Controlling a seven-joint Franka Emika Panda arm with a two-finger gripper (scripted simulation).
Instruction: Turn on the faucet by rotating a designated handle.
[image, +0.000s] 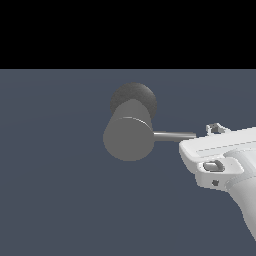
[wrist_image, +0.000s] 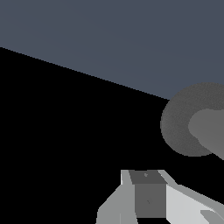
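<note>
The faucet (image: 128, 137) is sitting near the middle of the exterior view, its dark dome behind the fat grey body. The handle (image: 172, 135) is sticking straight out from the faucet toward the exterior view's right, and the gripper (image: 197, 136) is still short of the handle's far tip. I cannot tell how wide the fingers are standing. The approach is still under way; judging by this, the turning itself is still waiting to be done.
</note>
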